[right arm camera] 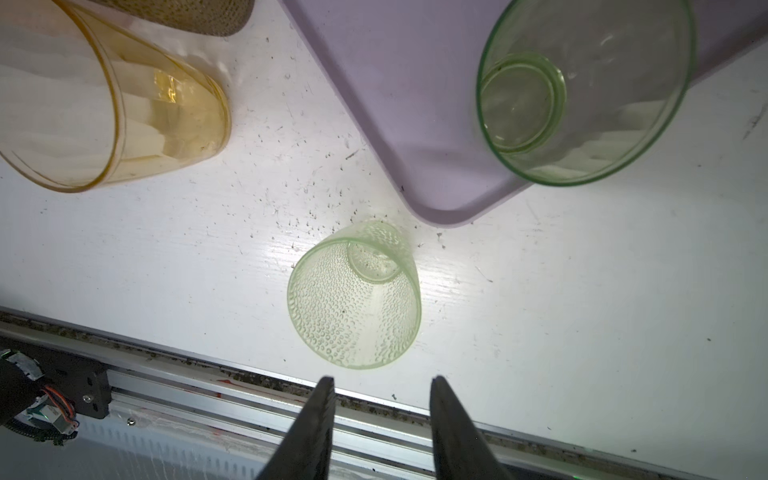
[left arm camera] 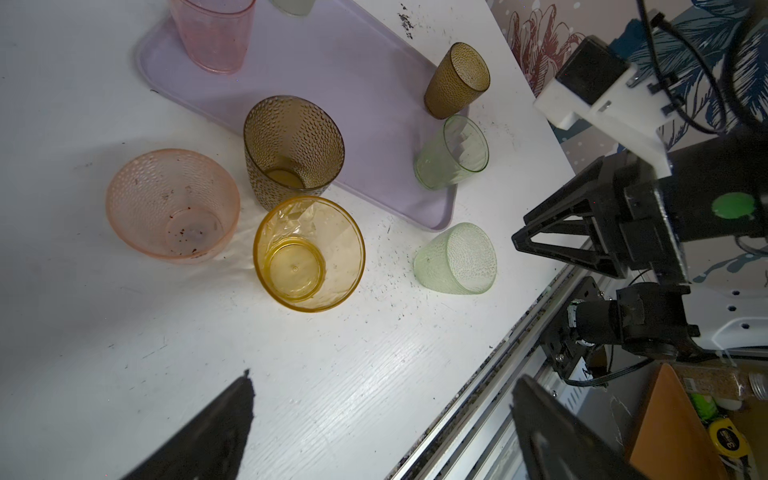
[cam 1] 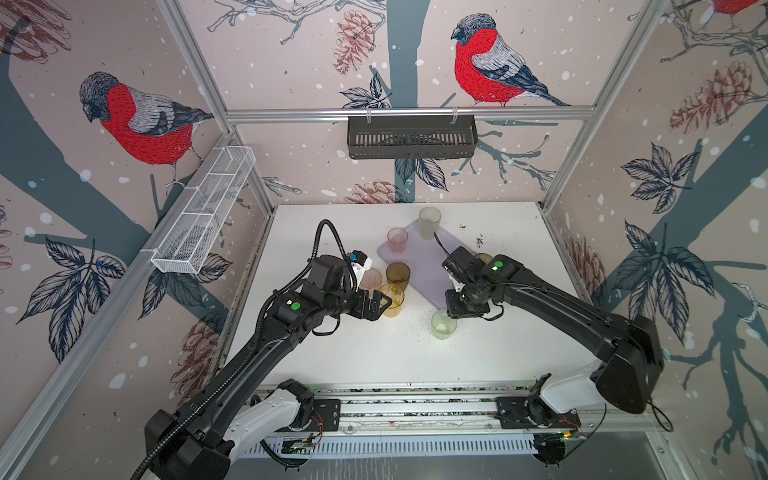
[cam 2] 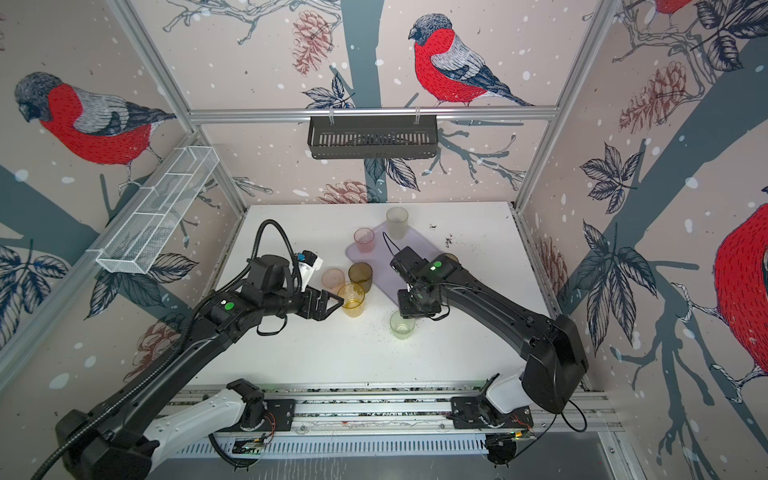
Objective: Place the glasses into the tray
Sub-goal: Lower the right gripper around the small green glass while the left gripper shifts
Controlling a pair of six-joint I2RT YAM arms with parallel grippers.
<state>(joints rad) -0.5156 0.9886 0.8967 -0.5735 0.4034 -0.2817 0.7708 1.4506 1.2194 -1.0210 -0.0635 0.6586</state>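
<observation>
Gathering loose glasses into the tray (cam 1: 428, 272). Step in hand, by judgement: approach for two pickups, neither yet made.

Tray position: skewed at the middle of the desk (cam 1: 332, 353). Standing on it: tall pink glass (cam 1: 397, 240), tall frosted glass (cam 1: 429, 222), small brown glass (left arm camera: 457, 81) near the rim, clear green glass (left arm camera: 453, 151). At the tray's long edge: wide brown glass (left arm camera: 293, 149); on or off the rim, cannot tell.

Upright on the desk, off the tray: low pink glass (left arm camera: 172, 205), yellow glass (left arm camera: 309, 253), dimpled pale green glass (right arm camera: 353, 295), the last just off the tray's near corner.

State of left gripper (left arm camera: 382, 376): spread wide, empty, levelled at the yellow glass, close beside it in both top views but not around it.

State of right gripper (right arm camera: 382, 379): partly spread, holding nothing, poised just short of the dimpled pale green glass.

Next move, estimated:
1. Advance each gripper to straddle its glass, then close gently. Thin tapered plastic, likely to slip or tip under an off-centre squeeze.
2. Lift clear of the low rim before carrying across.
3. Set down on the bare middle of the tray, clear of those standing there.
4. Keep the left approach off the low pink glass and the wide brown glass, both close beside the yellow one.
</observation>
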